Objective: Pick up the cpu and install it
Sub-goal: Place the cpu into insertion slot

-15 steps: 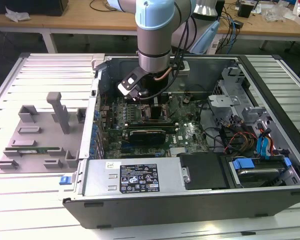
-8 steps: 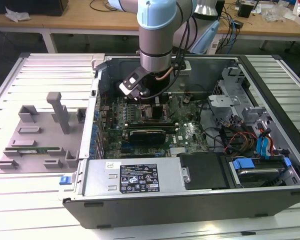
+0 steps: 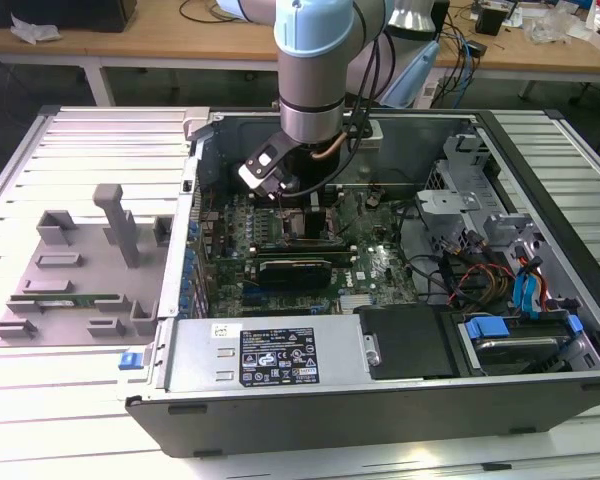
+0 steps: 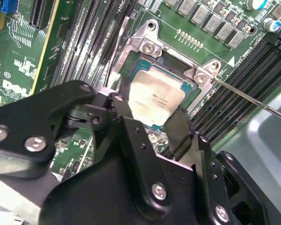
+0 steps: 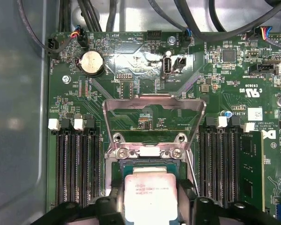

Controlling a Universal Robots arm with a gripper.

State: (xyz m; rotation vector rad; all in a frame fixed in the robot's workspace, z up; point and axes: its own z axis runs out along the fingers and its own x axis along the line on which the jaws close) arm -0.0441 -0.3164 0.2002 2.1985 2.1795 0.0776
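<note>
Exterior view: the arm [image 3: 315,70], with pale blue caps and grey cylindrical joints, drops nearly vertically into the open computer case [image 3: 380,410], a dark sheet-metal box lying on its side. Its wrist hangs over the green motherboard [image 3: 380,270].

Second wrist view: the gripper [image 4: 150,108] is matte black with bright screw heads. Its 2 fingers [image 4: 180,126] straddle 2 opposite edges of the cpu [image 4: 157,96], but it is part open and not yet closed on the chip. The cpu is a flat, near-square plate with a dull silver lid smudged pale and a thin light rim. It has no clear long axis. It lies lid-up and level inside the socket [image 4: 150,47], its edges parallel to the steel frame. A thin wire lever [image 4: 248,96] runs off from 1 corner of the socket.

First wrist view: the cpu [image 5: 150,194] sits between the fingers [image 5: 114,204]. The shiny load plate [image 5: 154,105] stands raised beyond it. Black memory slots [image 5: 77,168] flank the socket on both sides. A round coin cell [image 5: 92,62] sits further off.
</note>
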